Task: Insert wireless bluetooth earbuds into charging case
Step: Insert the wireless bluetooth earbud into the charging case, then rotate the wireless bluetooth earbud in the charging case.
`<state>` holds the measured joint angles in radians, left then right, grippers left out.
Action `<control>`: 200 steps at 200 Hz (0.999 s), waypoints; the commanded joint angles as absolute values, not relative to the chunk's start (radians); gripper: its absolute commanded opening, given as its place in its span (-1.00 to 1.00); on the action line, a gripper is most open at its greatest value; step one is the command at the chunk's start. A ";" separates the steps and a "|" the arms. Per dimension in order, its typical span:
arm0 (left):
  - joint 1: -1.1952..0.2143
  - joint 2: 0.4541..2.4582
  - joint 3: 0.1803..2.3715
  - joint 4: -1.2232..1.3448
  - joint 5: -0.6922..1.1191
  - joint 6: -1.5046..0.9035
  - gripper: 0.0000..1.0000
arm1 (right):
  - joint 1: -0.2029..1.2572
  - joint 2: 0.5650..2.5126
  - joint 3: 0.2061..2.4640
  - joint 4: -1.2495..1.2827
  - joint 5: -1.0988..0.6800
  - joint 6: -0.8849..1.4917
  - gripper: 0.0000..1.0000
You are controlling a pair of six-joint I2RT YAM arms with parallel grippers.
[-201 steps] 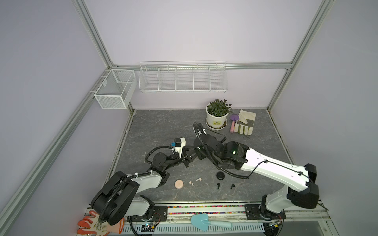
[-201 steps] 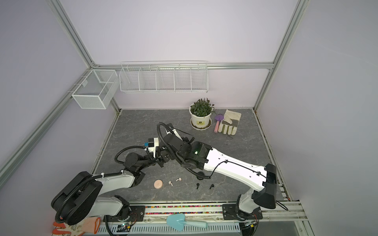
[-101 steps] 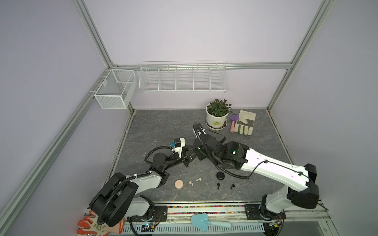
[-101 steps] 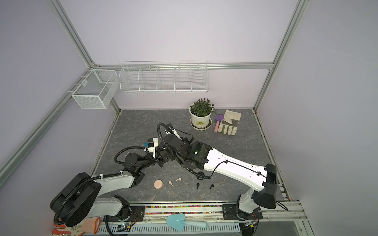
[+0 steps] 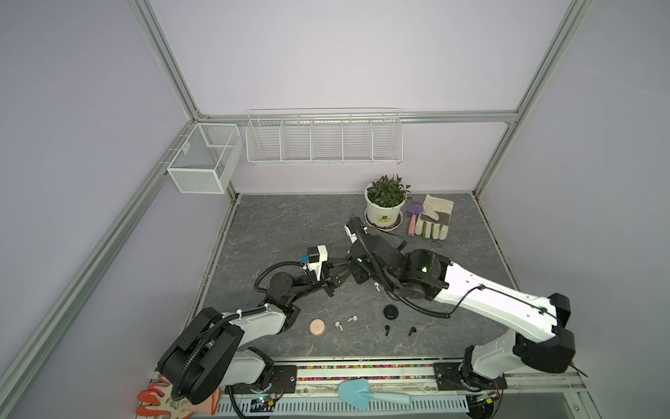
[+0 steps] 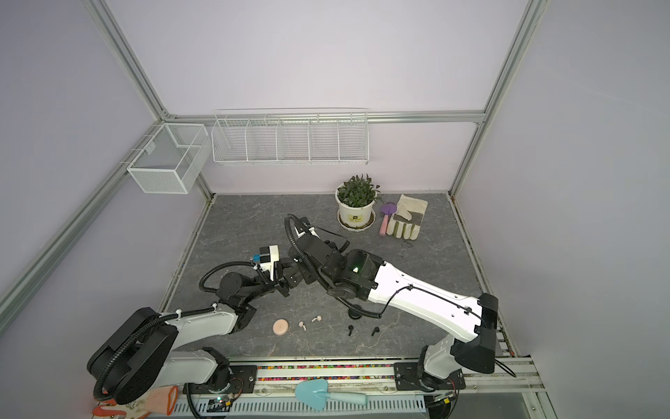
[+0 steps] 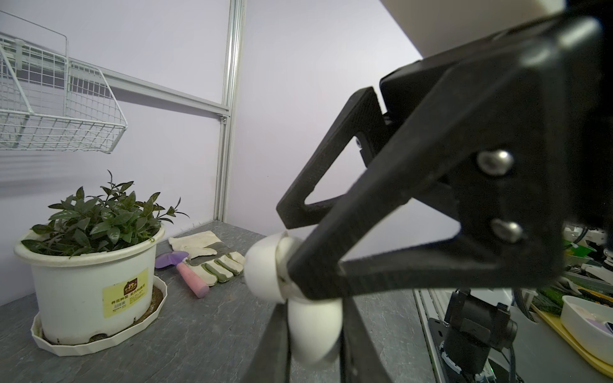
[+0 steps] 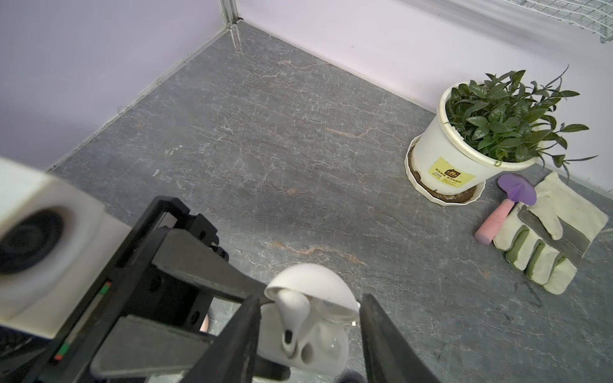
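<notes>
A white charging case (image 8: 308,345) hangs above the table with its lid (image 8: 311,285) flipped up, and my left gripper (image 7: 315,331) is shut on its body (image 7: 315,328). One white earbud (image 8: 293,315) sits in a slot; the slot beside it is empty. My right gripper (image 8: 310,298) is open, a finger on each side of the case, holding nothing. Both grippers meet at mid-table in a top view (image 5: 344,277). On the table lie another white earbud (image 5: 377,286), two pink earbuds (image 5: 338,324) (image 5: 352,319) and two black earbuds (image 5: 387,329) (image 5: 412,330).
A pink puck (image 5: 317,326) and a black puck (image 5: 391,312) lie near the front. A potted plant (image 5: 385,205), a purple trowel (image 5: 412,217) and a work glove (image 5: 433,221) stand at the back right. Wire baskets (image 5: 322,138) hang on the back wall.
My right gripper's fingers have spread apart around the case. Both arms have stayed almost where they were.
</notes>
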<state>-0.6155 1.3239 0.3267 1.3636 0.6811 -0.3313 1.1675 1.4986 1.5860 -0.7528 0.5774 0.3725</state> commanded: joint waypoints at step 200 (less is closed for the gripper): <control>-0.619 1.313 0.315 1.414 0.713 -0.276 -1.00 | 1.019 1.468 1.676 -0.848 0.115 0.298 -0.18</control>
<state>-0.6155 1.3239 0.3267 1.3643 0.6895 -0.2970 1.0286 1.4502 1.6554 -0.8501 0.1516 0.3122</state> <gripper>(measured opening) 0.205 0.412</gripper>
